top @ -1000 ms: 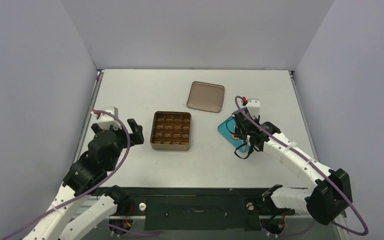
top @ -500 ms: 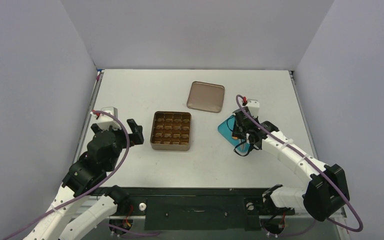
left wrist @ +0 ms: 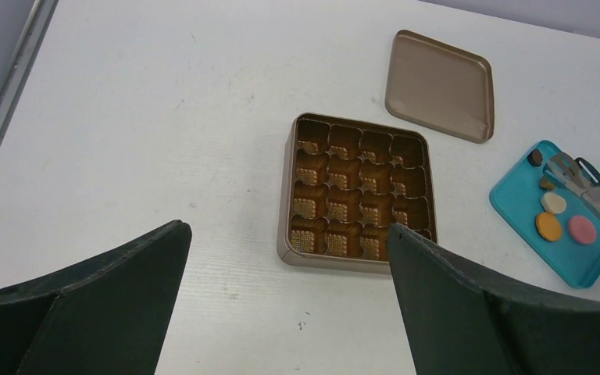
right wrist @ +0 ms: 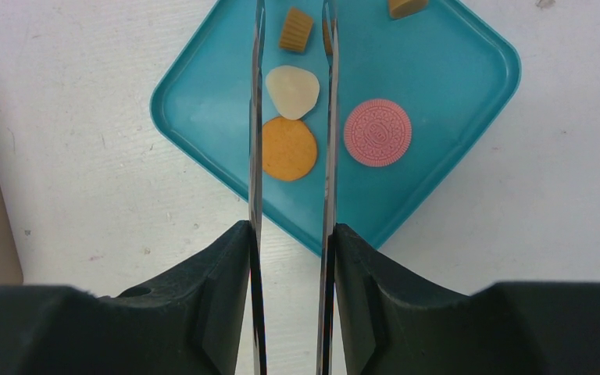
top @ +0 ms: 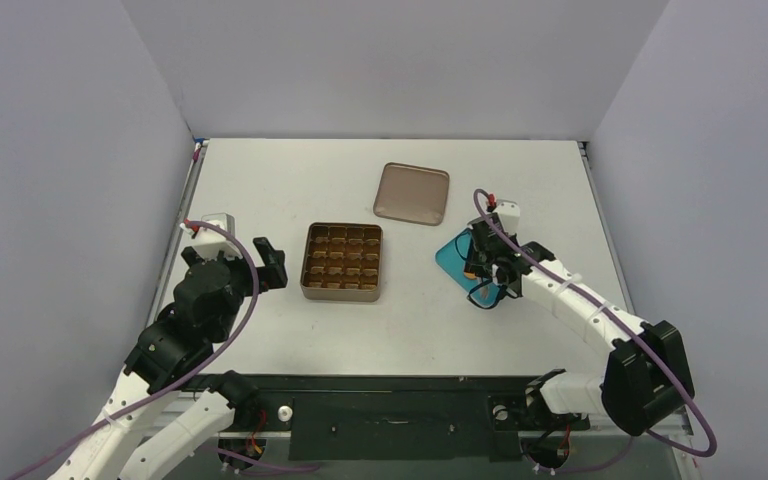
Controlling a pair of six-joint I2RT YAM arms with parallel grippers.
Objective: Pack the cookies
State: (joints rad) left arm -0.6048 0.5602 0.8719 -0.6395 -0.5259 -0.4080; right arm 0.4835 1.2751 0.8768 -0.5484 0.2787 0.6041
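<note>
The cookies lie on a teal plate (right wrist: 437,70): an orange round (right wrist: 289,148), a cream-white piece (right wrist: 291,90), a pink round (right wrist: 377,132) and small brown bits (right wrist: 295,30). They also show in the left wrist view (left wrist: 548,226). My right gripper (right wrist: 291,234) is shut on metal tweezers (right wrist: 255,117), whose two blades stand apart on either side of the orange and cream pieces. In the top view it (top: 482,262) hovers over the plate. My left gripper (left wrist: 285,266) is open and empty, just left of the brown gridded tin (left wrist: 359,187), whose cells look empty.
The tin's lid (top: 412,194) lies flat behind the tin (top: 343,262), towards the back of the white table. The plate (top: 453,251) sits right of the tin. Grey walls close in the left, back and right sides.
My right arm has shifted slightly further over the teal plate. The left arm, tin and lid have not moved.
</note>
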